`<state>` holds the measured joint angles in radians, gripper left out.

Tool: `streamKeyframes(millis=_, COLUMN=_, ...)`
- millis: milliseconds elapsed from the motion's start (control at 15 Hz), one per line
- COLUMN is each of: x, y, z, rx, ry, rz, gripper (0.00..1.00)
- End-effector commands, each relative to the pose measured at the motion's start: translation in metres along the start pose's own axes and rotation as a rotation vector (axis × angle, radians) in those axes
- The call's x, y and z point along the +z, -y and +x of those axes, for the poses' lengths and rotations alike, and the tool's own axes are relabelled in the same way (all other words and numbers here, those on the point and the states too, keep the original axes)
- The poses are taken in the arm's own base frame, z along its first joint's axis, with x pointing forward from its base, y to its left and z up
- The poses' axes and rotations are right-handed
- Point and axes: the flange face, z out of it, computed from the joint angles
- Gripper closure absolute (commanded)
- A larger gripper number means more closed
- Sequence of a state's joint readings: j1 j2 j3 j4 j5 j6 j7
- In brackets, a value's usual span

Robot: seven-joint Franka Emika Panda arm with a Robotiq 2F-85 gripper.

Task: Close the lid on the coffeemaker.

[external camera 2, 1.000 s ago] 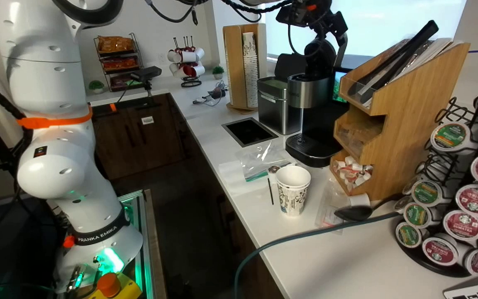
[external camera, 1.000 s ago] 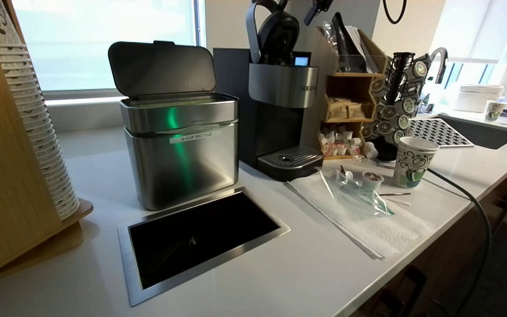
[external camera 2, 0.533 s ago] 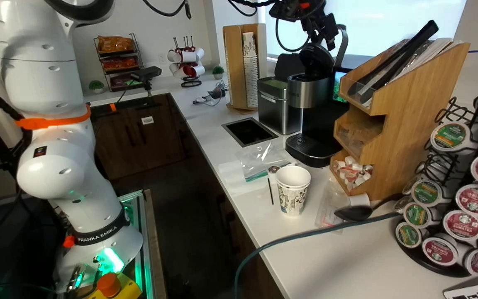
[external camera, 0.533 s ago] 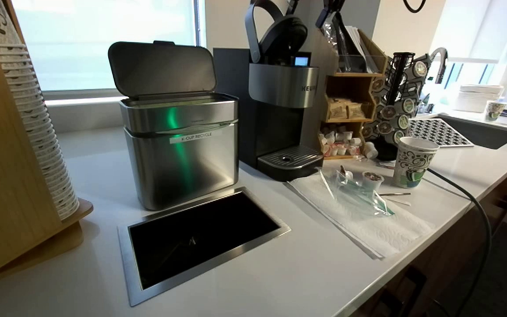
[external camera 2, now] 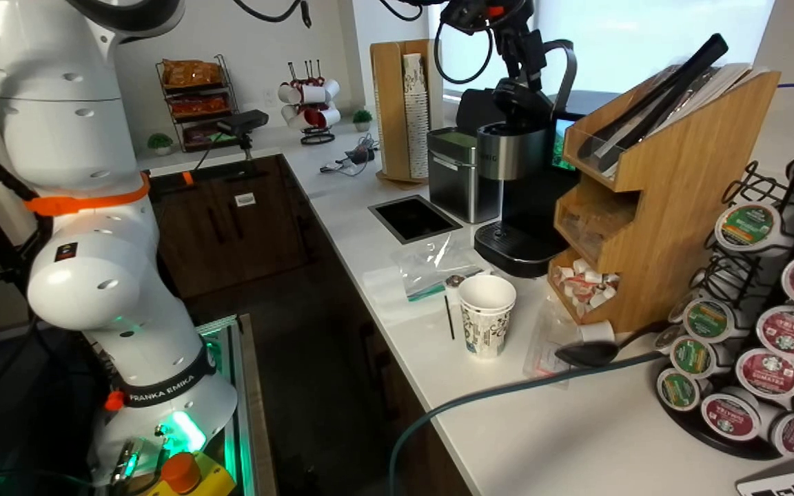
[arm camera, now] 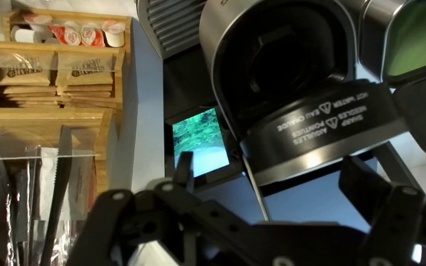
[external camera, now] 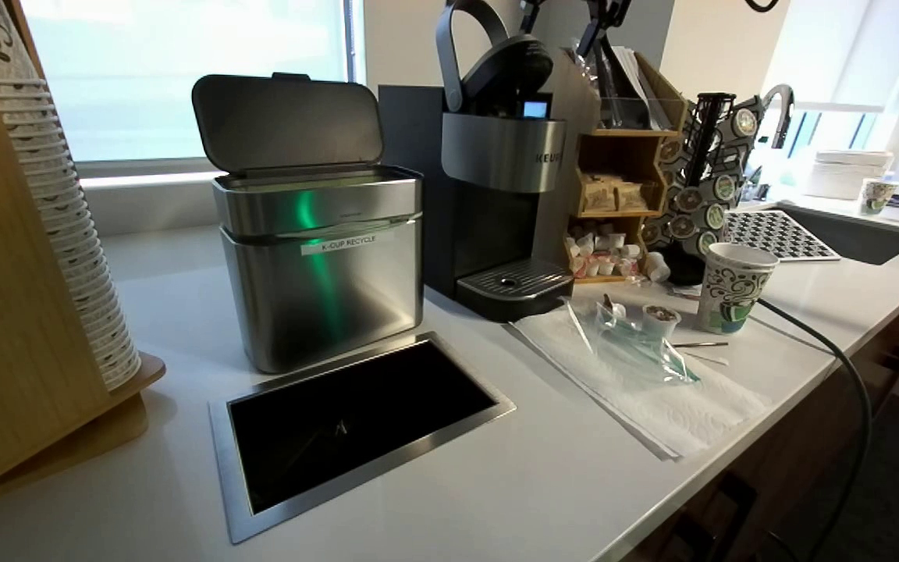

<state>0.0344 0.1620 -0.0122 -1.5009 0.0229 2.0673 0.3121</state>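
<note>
The coffeemaker [external camera: 496,152] stands behind the paper towel, its silver-fronted head also seen in an exterior view [external camera 2: 513,153] and the wrist view [arm camera: 216,33]. Its lid [external camera: 508,72] is partly open, tilted above the head, in both exterior views [external camera 2: 522,103]. In the wrist view the lid [arm camera: 327,122] shows warning print and a silver edge; the dark pod well shows above it. A grey loop handle [external camera: 449,58] stands up behind the lid. My gripper [arm camera: 266,165] is open and empty, fingers wide apart at the lid's upper back edge; contact is unclear. It also shows in both exterior views [external camera: 563,27] [external camera 2: 524,72].
A steel bin [external camera: 325,289] with its flip lid up stands beside the coffeemaker. A wooden organizer [external camera 2: 686,207] stands close on its other side. A framed counter opening [external camera: 449,441], a paper cup [external camera 2: 486,317] and a plastic bag [external camera 2: 435,258] lie in front.
My gripper has moved down and forward over the coffeemaker. The lid has tipped from nearly upright to a lower slant toward the head. The loop handle has stayed up.
</note>
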Motion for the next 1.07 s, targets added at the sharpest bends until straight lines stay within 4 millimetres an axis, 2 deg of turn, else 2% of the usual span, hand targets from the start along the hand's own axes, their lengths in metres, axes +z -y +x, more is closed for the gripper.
streamKeyframes(millis=0, x=0.011, y=-0.005, z=-0.033, rx=0.035, ry=0.145, rz=-0.014, gripper=0.00)
streamKeyframes(millis=733, x=0.014, y=-0.013, z=-0.047, rx=0.133, ry=0.206, rz=0.029, gripper=0.00)
streamKeyframes(millis=800, x=0.013, y=-0.014, z=-0.044, rx=0.139, ry=0.199, rz=0.025, gripper=0.00)
streamKeyframes(millis=933, x=0.003, y=-0.009, z=-0.022, rx=0.130, ry=0.025, rz=0.063, gripper=0.00)
streamKeyframes(millis=1000, x=-0.004, y=-0.001, z=-0.009, rx=0.090, ry=-0.086, rz=0.102, gripper=0.00)
